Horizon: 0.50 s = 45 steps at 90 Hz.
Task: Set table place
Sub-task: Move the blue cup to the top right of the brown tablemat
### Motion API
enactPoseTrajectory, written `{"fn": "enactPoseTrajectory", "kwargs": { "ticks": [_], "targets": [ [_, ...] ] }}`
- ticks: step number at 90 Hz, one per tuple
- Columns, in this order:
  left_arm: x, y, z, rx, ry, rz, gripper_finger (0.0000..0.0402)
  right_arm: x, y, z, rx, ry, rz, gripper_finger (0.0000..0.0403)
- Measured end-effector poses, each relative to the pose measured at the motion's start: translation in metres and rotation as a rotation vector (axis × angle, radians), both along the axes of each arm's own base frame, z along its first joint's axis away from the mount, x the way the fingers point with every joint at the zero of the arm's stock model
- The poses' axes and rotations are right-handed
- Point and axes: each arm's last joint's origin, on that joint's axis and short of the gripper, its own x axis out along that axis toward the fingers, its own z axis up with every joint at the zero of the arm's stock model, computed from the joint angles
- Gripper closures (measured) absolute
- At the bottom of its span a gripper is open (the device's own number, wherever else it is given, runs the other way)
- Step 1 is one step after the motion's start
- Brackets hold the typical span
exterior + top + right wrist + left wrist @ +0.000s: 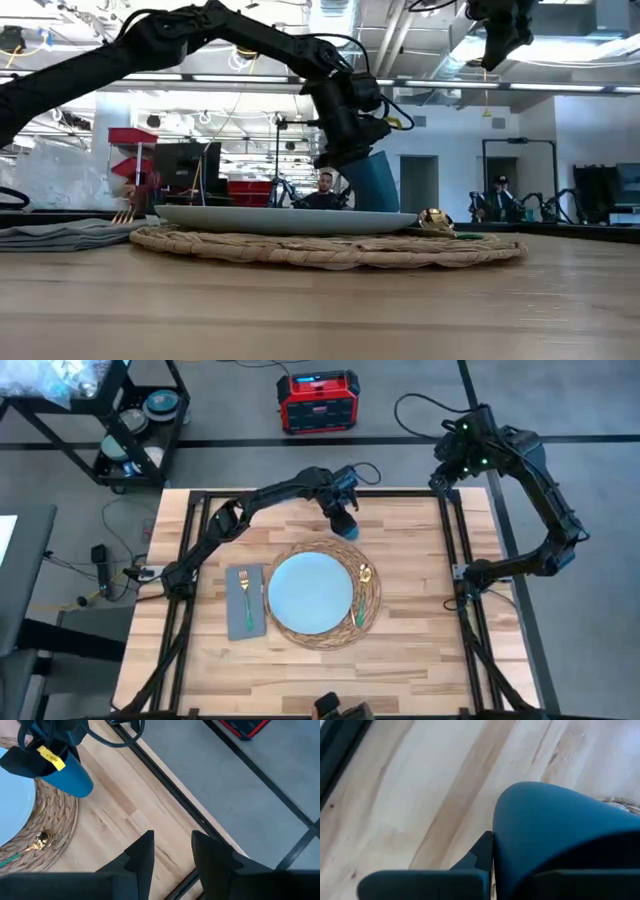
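Note:
A round woven placemat (pixel 370 622) lies mid-table under a pale-blue plate (pixel 312 592). A gold-bowled spoon (pixel 365 573) rests on the mat's right part. Left of the mat, a fork (pixel 243 600) lies on a grey napkin (pixel 256 622). My left gripper (pixel 343 510) is shut on a blue cup (pixel 378 182) just past the mat's far edge, and the cup tilts. The plate hides the cup's base in the low view. My right gripper (pixel 172 851) stands open and high over the table's far right corner, with nothing between its fingers. My left gripper holds the blue cup by its upper end (pixel 47 767), coming from above and slanting down. One finger (pixel 481 851) lies against the cup's outer wall (pixel 510 845), and the cup hides the other's tip. The cup tilts below the gripper; I cannot tell whether its base touches the table.
Black frame rails (pixel 455 550) run along the table's left, right and far sides. Off the table stand a red box (pixel 318 402) past the far edge and a cart (pixel 130 420) at the far left. People (pixel 325 190) show in the room behind.

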Motion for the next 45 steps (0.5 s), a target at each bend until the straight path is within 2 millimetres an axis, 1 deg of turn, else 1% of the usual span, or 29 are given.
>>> {"fn": "enactPoseTrajectory", "kwargs": {
  "ticks": [10,19,33,45],
  "targets": [
    [-0.0012,-0.0007,-0.0005,-0.006,0.009,-0.023,0.0383,0.0,0.0,0.0,0.002,-0.002,-0.004,0.0286],
    [-0.0016,-0.0006,-0.0006,0.014,0.018,-0.055,0.0348,-0.0004,0.0005,-0.0005,0.008,0.003,-0.004,0.0286],
    [-0.0015,0.0012,-0.0005,0.058,0.032,-0.029,0.0288,-0.0013,0.0019,-0.0015,0.025,0.014,-0.005,0.0286],
    [-0.0005,0.0027,0.0,0.095,0.034,-0.004,0.0254,-0.0022,0.003,-0.0024,0.04,0.024,-0.005,0.0286]
  ]
}}
